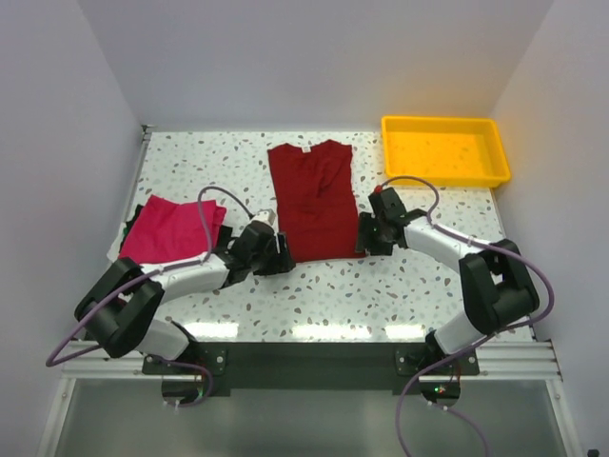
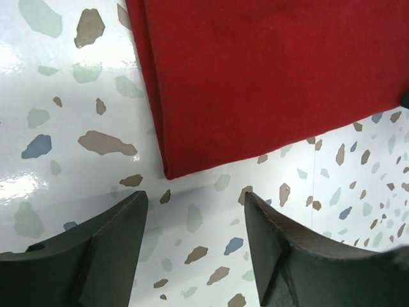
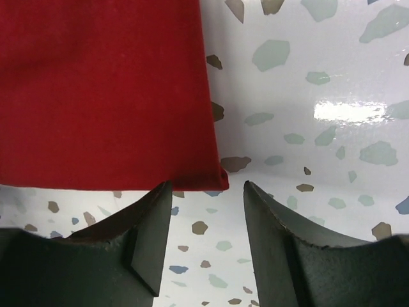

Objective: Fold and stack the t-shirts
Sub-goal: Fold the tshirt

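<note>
A dark crimson t-shirt (image 1: 315, 197), its sides folded in, lies as a long strip in the middle of the table, collar at the far end. My left gripper (image 1: 277, 255) is open just short of its near left corner (image 2: 171, 167). My right gripper (image 1: 363, 233) is open just short of its near right corner (image 3: 217, 178). Neither touches the cloth. A folded magenta-pink t-shirt (image 1: 169, 228) lies at the left on top of dark cloth (image 1: 131, 227).
A yellow plastic tray (image 1: 444, 149) stands at the far right corner. White walls close the table on three sides. The terrazzo tabletop (image 1: 343, 295) lies bare in front of the red shirt.
</note>
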### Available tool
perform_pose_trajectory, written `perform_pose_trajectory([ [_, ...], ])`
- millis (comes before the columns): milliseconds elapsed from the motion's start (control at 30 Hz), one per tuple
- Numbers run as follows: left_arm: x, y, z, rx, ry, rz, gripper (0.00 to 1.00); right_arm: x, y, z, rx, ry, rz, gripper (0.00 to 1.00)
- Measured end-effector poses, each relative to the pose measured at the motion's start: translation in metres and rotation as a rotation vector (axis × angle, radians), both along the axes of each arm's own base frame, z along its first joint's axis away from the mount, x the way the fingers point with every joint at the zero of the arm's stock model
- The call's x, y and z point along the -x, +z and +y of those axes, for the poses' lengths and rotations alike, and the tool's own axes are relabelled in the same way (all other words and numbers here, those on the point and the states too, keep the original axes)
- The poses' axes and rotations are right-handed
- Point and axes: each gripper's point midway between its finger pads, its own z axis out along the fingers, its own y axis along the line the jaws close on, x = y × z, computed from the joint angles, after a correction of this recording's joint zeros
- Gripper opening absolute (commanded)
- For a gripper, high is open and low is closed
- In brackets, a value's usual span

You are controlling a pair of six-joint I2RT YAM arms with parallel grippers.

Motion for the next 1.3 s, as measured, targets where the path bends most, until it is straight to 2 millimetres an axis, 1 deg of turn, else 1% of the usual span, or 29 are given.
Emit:
perform_pose_trajectory([
  [100,-0.002,-0.006,-0.004,0.002,0.0,0.005,0.62,0.004,-0.01,-0.002,0.009,-0.001,0.022,0.5],
  [133,-0.004,-0.006,-0.006,0.005,-0.001,0.001,0.58,0.005,-0.012,-0.002,0.012,-0.001,0.026,0.49],
  [233,-0.012,-0.008,-0.011,0.005,0.003,-0.006,0.52,0.006,-0.016,-0.003,0.015,-0.001,0.035,0.47],
  [300,-0.017,-0.009,-0.014,0.005,0.006,-0.01,0.47,0.005,-0.018,-0.002,0.015,-0.001,0.034,0.43],
  [333,-0.02,-0.009,-0.016,0.004,0.008,-0.012,0.39,0.003,-0.02,-0.002,0.015,-0.001,0.032,0.41],
  [367,-0.022,-0.01,-0.017,0.001,0.012,-0.013,0.33,0.003,-0.021,-0.001,0.014,-0.001,0.032,0.4],
  [400,-0.023,-0.012,-0.017,-0.004,0.013,-0.01,0.26,0.002,-0.023,-0.001,0.014,-0.001,0.033,0.36],
  [433,-0.026,-0.013,-0.018,-0.009,0.014,-0.011,0.08,0.0,-0.022,0.0,0.011,-0.001,0.025,0.23],
  [467,-0.028,-0.014,-0.019,-0.01,0.019,-0.01,0.0,-0.001,-0.023,0.0,0.012,0.003,0.022,0.14],
  [500,-0.029,-0.016,-0.02,-0.016,0.019,-0.01,0.0,-0.003,-0.024,0.001,0.009,0.003,0.019,0.0],
  [567,-0.032,-0.016,-0.022,-0.016,0.017,-0.015,0.0,-0.004,-0.024,0.003,-0.002,0.008,0.017,0.0],
  [667,-0.03,-0.016,-0.024,-0.015,0.008,-0.017,0.0,-0.001,-0.023,0.004,-0.013,0.017,0.019,0.0],
  [700,-0.026,-0.015,-0.023,-0.018,0.005,-0.024,0.0,0.003,-0.023,0.003,-0.013,0.018,0.019,0.0],
  [767,-0.008,-0.014,-0.023,-0.026,-0.021,-0.023,0.0,0.016,-0.018,-0.002,-0.017,0.025,0.017,0.0],
  [833,0.015,-0.012,-0.024,-0.035,-0.062,-0.022,0.0,0.035,-0.011,-0.007,-0.033,0.044,0.015,0.0],
  [1000,0.088,0.003,-0.042,-0.034,-0.206,0.009,0.0,0.094,0.009,-0.021,-0.088,0.085,0.012,0.0],
  [1067,0.111,0.01,-0.046,-0.026,-0.246,0.021,0.0,0.112,0.015,-0.022,-0.125,0.104,0.014,0.0],
  [1100,0.119,0.013,-0.046,-0.024,-0.253,0.027,0.0,0.119,0.018,-0.021,-0.145,0.115,0.018,0.0],
  [1167,0.128,0.017,-0.044,-0.035,-0.255,0.038,0.0,0.127,0.025,-0.018,-0.175,0.133,0.026,0.0],
  [1233,0.127,0.023,-0.04,-0.052,-0.234,0.033,0.0,0.131,0.028,-0.019,-0.175,0.137,0.036,0.0],
  [1300,0.119,0.036,-0.04,-0.059,-0.208,0.005,0.0,0.129,0.035,-0.02,-0.166,0.138,0.034,0.0],
])
